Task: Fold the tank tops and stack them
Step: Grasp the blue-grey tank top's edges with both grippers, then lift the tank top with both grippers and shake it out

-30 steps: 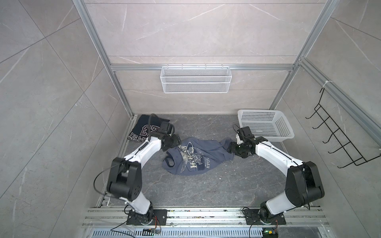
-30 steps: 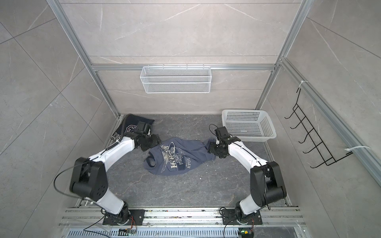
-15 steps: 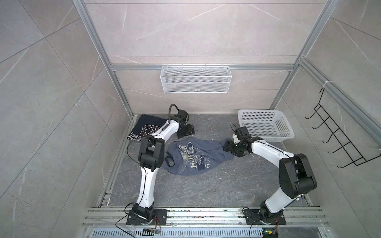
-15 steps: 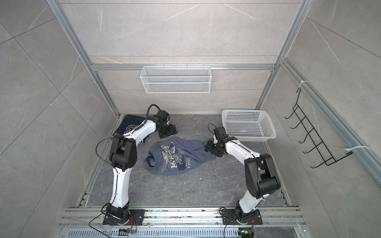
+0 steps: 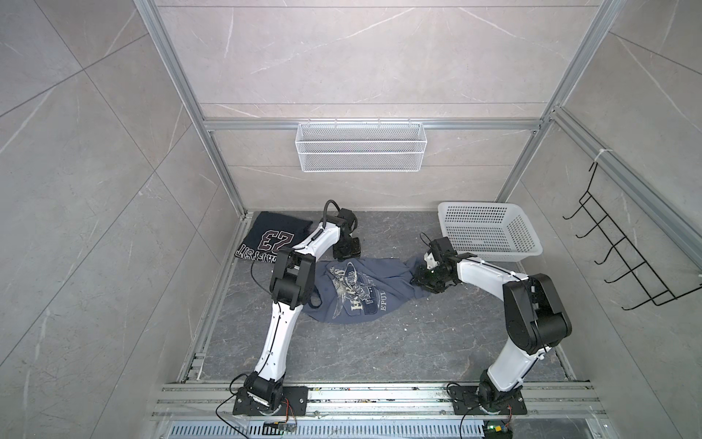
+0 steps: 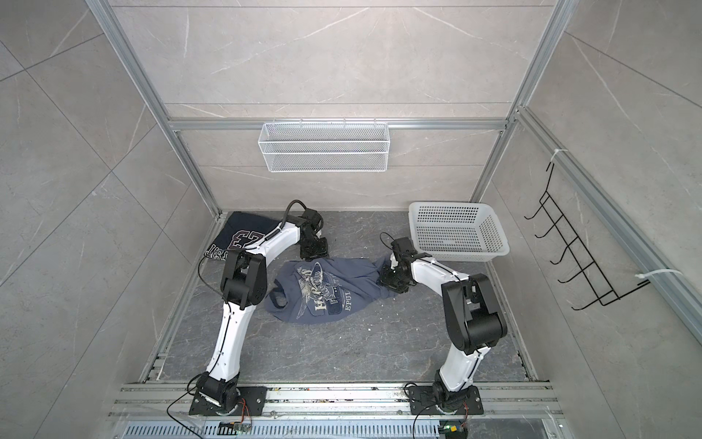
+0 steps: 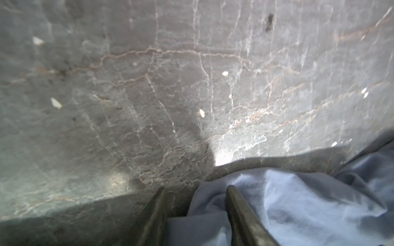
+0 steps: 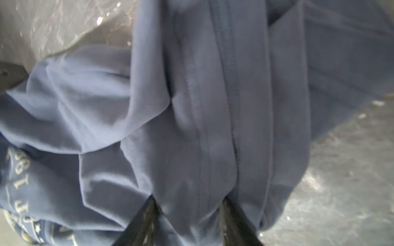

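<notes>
Leftmost on the grey floor [image 5: 380, 353], in both top views, lies the navy tank top [image 5: 273, 237] [image 6: 243, 237], flat, its "23" print facing up, in the far-left corner. Just right of it the left gripper [image 5: 347, 249] [image 6: 313, 249] is down at the top edge of the slate-blue tank top [image 5: 364, 289] [image 6: 330, 289], which sprawls rumpled mid-frame with its whitish graphic up. The left wrist view shows the left gripper's [image 7: 195, 188] jaws partly apart with the cloth's edge between them low down; I cannot tell whether they pinch it. Above centre, one wire basket [image 5: 361, 152] hangs on the back wall, only mesh showing through it. Right of centre, the right gripper [image 5: 427, 277] [image 6: 391, 279] sits on the shirt's right end; its wrist view [image 8: 188, 199] shows the jaws narrowed on a bunched fold of blue cloth. Further right stands one white perforated basket [image 5: 490, 235], its holed bottom showing all over. On the right wall hangs one black hook rack [image 5: 623, 258]. Counted: two tank tops, two baskets, two grippers, one rack.
</notes>
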`<state>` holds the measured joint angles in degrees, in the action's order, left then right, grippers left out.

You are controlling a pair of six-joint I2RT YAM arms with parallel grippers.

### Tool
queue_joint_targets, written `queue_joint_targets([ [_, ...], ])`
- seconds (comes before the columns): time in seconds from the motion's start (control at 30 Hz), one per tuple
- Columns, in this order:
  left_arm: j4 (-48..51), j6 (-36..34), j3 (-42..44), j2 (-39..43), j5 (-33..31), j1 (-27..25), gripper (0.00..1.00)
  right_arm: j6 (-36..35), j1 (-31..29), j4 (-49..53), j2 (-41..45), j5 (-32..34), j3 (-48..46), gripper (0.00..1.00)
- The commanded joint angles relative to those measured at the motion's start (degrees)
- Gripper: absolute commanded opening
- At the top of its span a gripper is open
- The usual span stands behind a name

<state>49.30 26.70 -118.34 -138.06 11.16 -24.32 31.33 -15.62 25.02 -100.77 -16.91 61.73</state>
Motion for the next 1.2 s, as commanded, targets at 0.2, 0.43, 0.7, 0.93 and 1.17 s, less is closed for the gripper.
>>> queue_joint_targets([
  [0.2, -2.14, -0.64, 5.23, 13.31, -1.67, -0.16, 0.04, -2.46, 0.15, 4.64, 6.49, 5.12, 4.03, 0.00],
  [0.43, -9.00, -0.07, 12.88, 27.26, -7.44, -0.11, 0.00, -4.43, 0.10, 9.70, 14.26, 11.02, 8.42, 0.00],
  [0.7, -8.87, -8.76, -1.85, 32.23, -16.77, 1.39, 0.00, -6.39, 0.19, 15.40, 12.41, 13.94, 30.33, 0.00],
  [0.93, -8.62, -19.02, -30.25, 27.84, -17.69, 3.70, 0.00, -11.46, 0.43, 14.38, 5.54, 18.95, 59.11, 0.00],
  [1.17, -26.86, -19.54, 1.05, 49.12, -11.48, 3.62, 0.00, -11.93, 0.42, 11.20, 11.10, 14.18, 54.09, 0.00],
])
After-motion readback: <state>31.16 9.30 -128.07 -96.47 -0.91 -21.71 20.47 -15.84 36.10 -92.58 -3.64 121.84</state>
